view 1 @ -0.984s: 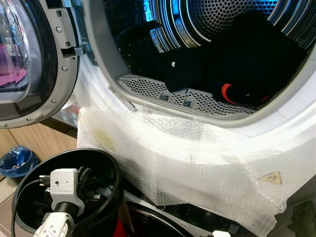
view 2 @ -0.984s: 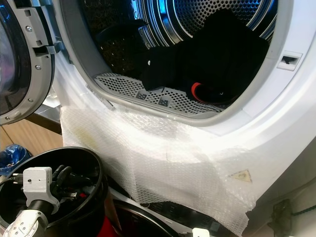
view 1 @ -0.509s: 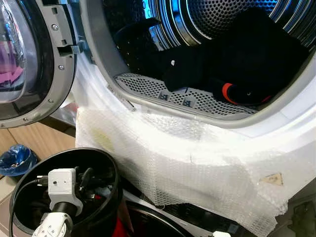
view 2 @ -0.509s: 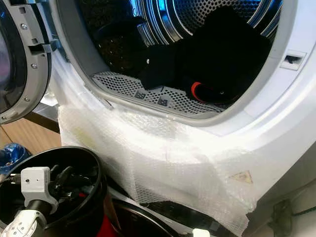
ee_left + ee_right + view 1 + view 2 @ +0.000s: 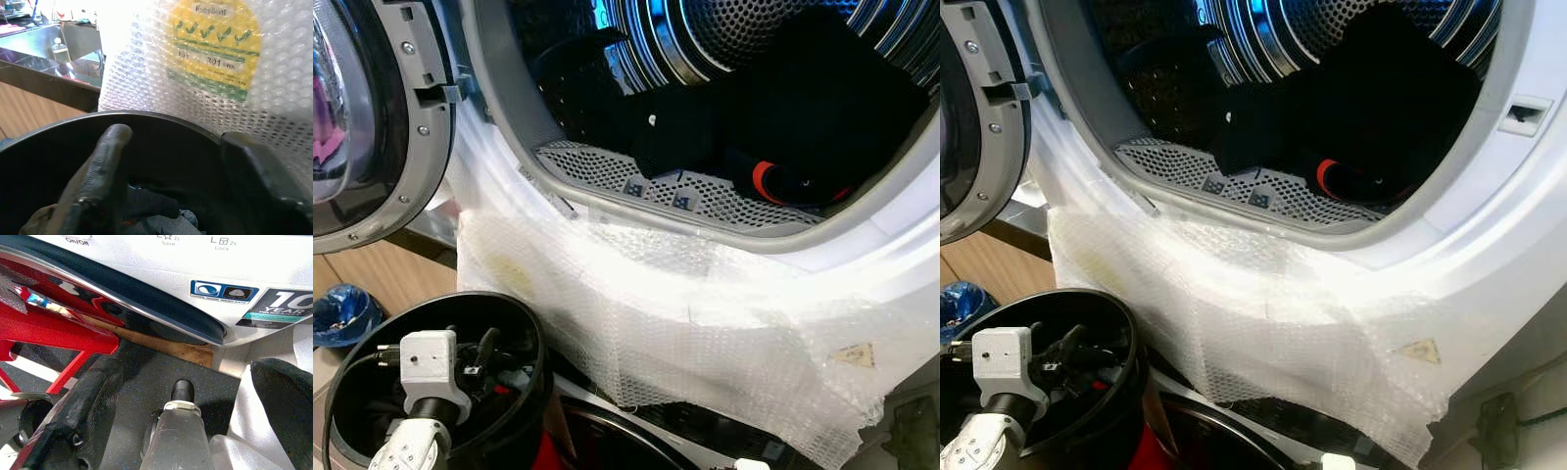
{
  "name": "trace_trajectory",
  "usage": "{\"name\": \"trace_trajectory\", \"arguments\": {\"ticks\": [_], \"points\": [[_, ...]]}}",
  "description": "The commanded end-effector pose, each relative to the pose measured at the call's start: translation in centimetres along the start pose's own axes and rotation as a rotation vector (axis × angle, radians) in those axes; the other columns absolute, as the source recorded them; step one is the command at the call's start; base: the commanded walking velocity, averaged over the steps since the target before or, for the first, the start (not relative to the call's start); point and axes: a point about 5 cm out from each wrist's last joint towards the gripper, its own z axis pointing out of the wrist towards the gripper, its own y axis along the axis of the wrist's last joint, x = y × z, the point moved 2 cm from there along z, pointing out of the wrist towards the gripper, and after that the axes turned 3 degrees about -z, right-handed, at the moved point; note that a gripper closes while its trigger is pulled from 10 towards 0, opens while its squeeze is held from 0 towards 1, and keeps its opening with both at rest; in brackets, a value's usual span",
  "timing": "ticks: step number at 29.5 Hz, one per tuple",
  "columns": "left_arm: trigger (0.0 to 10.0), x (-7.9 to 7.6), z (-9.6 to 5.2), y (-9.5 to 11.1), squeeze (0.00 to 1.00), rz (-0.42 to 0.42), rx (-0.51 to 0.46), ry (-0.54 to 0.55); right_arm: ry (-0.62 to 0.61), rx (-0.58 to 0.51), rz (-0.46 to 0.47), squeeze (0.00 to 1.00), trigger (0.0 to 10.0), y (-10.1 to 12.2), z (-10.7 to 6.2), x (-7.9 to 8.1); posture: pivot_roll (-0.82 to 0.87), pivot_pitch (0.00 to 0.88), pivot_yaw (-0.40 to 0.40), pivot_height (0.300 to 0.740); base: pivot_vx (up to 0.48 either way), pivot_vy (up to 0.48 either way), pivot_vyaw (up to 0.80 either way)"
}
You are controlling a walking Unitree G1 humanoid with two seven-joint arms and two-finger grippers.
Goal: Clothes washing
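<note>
Before the robot, through the head camera, the washer drum stands open with dark clothes heaped inside, a red-trimmed piece among them; the door is swung out to the left, and bubble wrap drapes the front below the opening. Over the last second the whole picture slides a little — the camera's doing, not the machine's. Meanwhile the left arm's wrist block stays at about the same height in the black bucket at lower left.

From the left wrist, the left gripper has its fingers spread apart inside the bucket's rim, holding nothing, with crumpled grey-blue fabric just beneath — the next garment, I judge, so the reach is under way and loading is unfinished.

From the right wrist, the right gripper hangs idle, fingers parted and empty, near a red frame and a lower appliance panel.
</note>
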Motion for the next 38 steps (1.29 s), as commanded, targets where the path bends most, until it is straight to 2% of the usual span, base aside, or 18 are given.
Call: {"name": "trace_trajectory", "arguments": {"ticks": [1,16,19,21,24,25,26,28,29,34,35,37,38], "points": [[10.0,0.3,-0.1,0.2,1.00,-0.001,0.001,0.005,-0.003,-0.004,0.004,0.00,10.0,0.1,0.0,-0.1,0.06,0.080,-0.021,0.740,0.000,0.000,0.00],[10.0,1.8,-0.4,-0.5,1.00,0.021,0.058,0.034,0.001,0.001,-0.007,0.00,10.0,0.0,0.0,-0.1,0.06,0.086,-0.027,0.740,0.000,0.000,0.00],[10.0,2.7,-0.4,-0.6,1.00,0.036,0.083,0.062,0.003,0.004,-0.012,0.00,10.0,0.0,0.0,-0.1,0.07,0.084,-0.029,0.740,0.000,0.000,0.00],[10.0,3.4,-0.3,-0.4,1.00,0.014,0.087,0.086,0.003,0.006,-0.016,0.00,10.0,0.0,0.0,-0.1,0.07,0.081,-0.031,0.740,0.000,0.000,0.00],[10.0,3.8,-0.2,-0.3,1.00,0.005,0.094,0.094,0.003,0.005,-0.016,0.00,10.0,0.0,0.0,-0.1,0.07,0.082,-0.032,0.740,0.000,0.000,0.00],[10.0,4.6,0.0,-0.6,1.00,0.011,0.144,0.115,0.004,0.006,-0.018,0.00,10.0,0.0,0.0,-0.1,0.07,0.082,-0.034,0.740,0.000,0.000,0.00],[10.0,5.1,0.0,-1.0,0.49,0.011,0.194,0.122,0.004,0.006,-0.019,0.00,10.0,0.0,0.0,-0.1,0.07,0.082,-0.036,0.740,0.000,0.000,0.00],[10.0,5.4,0.0,-1.4,0.49,0.008,0.247,0.126,0.004,0.006,-0.020,0.00,10.0,0.0,0.0,-0.1,0.07,0.082,-0.036,0.740,0.000,0.000,0.00],[10.0,5.6,0.0,-2.1,0.00,0.003,0.308,0.093,0.005,0.005,-0.022,0.00,10.0,0.1,0.0,-0.1,0.08,0.082,-0.038,0.740,0.000,0.000,0.00],[10.0,6.2,0.2,-3.2,0.00,0.032,0.434,0.048,0.007,0.006,-0.028,0.00,10.0,0.1,0.0,-0.1,0.08,0.080,-0.044,0.740,0.000,0.000,0.00],[10.0,6.2,0.2,-3.2,0.00,0.032,0.434,0.048,0.007,0.006,-0.028,0.00,10.0,0.1,0.0,-0.1,0.08,0.080,-0.044,0.740,0.000,0.000,0.00],[10.0,7.1,0.9,-3.6,0.00,0.012,0.517,0.074,0.006,0.003,-0.028,0.00,10.0,0.3,0.0,-0.2,0.07,0.077,-0.044,0.740,0.000,0.000,0.00],[10.0,7.2,0.9,-3.7,0.00,0.010,0.523,0.082,0.005,0.002,-0.028,0.00,10.0,0.3,0.0,-0.2,0.07,0.077,-0.044,0.740,0.000,0.000,0.00]]}}
